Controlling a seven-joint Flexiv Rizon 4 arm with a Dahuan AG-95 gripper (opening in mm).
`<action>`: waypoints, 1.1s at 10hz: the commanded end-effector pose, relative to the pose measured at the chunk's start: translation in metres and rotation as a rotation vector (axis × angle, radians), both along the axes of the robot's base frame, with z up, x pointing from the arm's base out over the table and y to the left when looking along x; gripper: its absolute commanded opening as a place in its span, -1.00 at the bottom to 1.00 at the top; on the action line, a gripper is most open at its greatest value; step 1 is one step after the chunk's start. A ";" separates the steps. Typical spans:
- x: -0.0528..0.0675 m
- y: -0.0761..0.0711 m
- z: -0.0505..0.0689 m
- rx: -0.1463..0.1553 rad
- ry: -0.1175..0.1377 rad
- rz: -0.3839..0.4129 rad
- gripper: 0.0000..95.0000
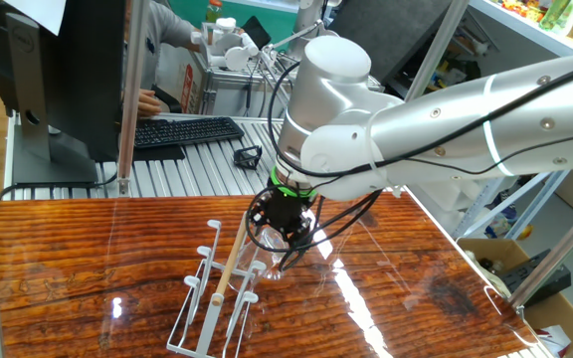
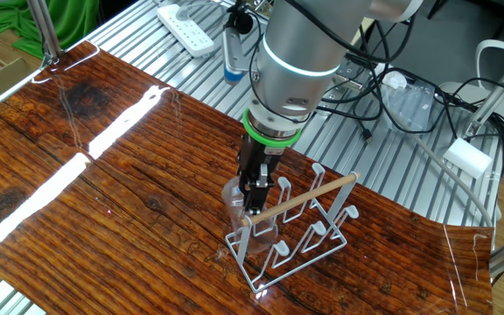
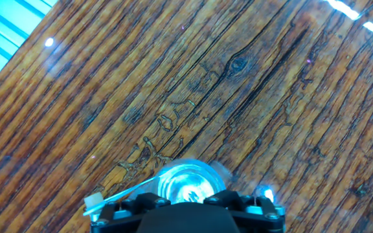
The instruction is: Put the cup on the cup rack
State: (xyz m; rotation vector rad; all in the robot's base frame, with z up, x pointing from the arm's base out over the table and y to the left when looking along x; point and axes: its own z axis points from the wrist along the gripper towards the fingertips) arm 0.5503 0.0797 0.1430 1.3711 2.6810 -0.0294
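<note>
The white wire cup rack (image 2: 307, 234) with its wooden handle bar stands on the wooden table (image 2: 103, 166). My gripper (image 2: 254, 199) points down at the rack's end nearest the table's middle. The clear cup (image 2: 237, 213) sits between its fingers, right against the end peg, and shows mostly as glints. In the hand view the cup (image 3: 186, 184) is a bright round shape directly in front of the gripper (image 3: 186, 210), with one white rack peg (image 3: 96, 203) at lower left. The jaws stand wide and appear shut on the cup. From the one fixed view the gripper (image 1: 285, 244) hangs over the rack (image 1: 212, 298).
Behind the table is a ribbed metal surface with a keyboard (image 1: 182, 131), a power strip (image 2: 186, 28) and cables. A person sits at the far side (image 1: 157, 60). Vertical frame posts (image 1: 127, 94) stand at the table's edges.
</note>
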 end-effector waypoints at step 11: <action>-0.010 -0.011 0.020 0.045 0.041 0.076 1.00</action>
